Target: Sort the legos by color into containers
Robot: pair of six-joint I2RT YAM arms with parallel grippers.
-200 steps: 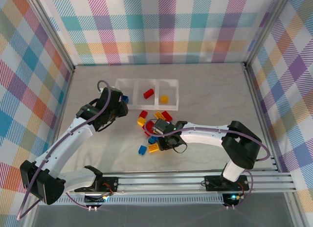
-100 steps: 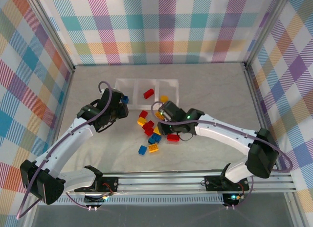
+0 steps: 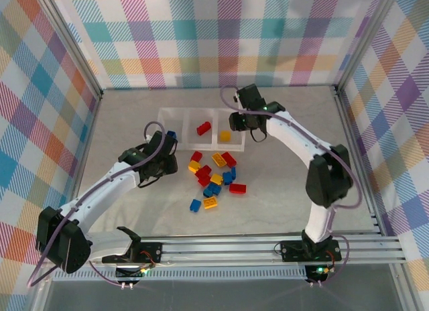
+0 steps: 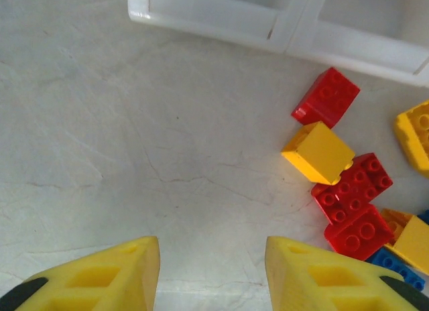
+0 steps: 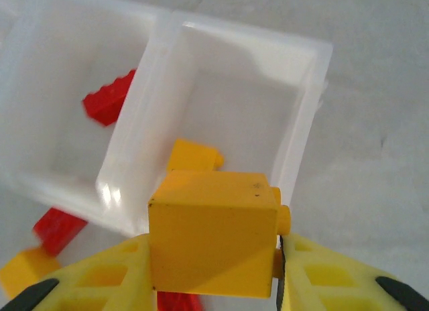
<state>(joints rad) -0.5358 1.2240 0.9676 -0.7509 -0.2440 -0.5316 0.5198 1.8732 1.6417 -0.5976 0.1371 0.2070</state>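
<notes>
Marbled tabletop (image 4: 134,157) below, my right gripper (image 5: 213,274) clamped a yellow brick (image 5: 214,224), seemingly above the tray's (image 5: 305,116) upper-right compartment; I'd centre before releasing. Left gripper (image 4: 211,271) gaped empty.

Bows the left arm (image 3: 100,190) from its near-left base forward and to the right, forearm low. Ends in the left gripper (image 4: 211,257), jaws parted with nothing between the yellow fingers (image 4: 127,274); seems to point down at a clear slant, though the wrist view gives little to judge the tilt by. Runs the right arm (image 3: 295,140) from its near-right base up to a raised elbow, then bends it back leftward in a long reach toward the far side. Aims the right gripper (image 5: 213,257) steeply down, jaws clamped on a yellow lego (image 5: 214,237), with one finger pressed against each side of it.
</notes>
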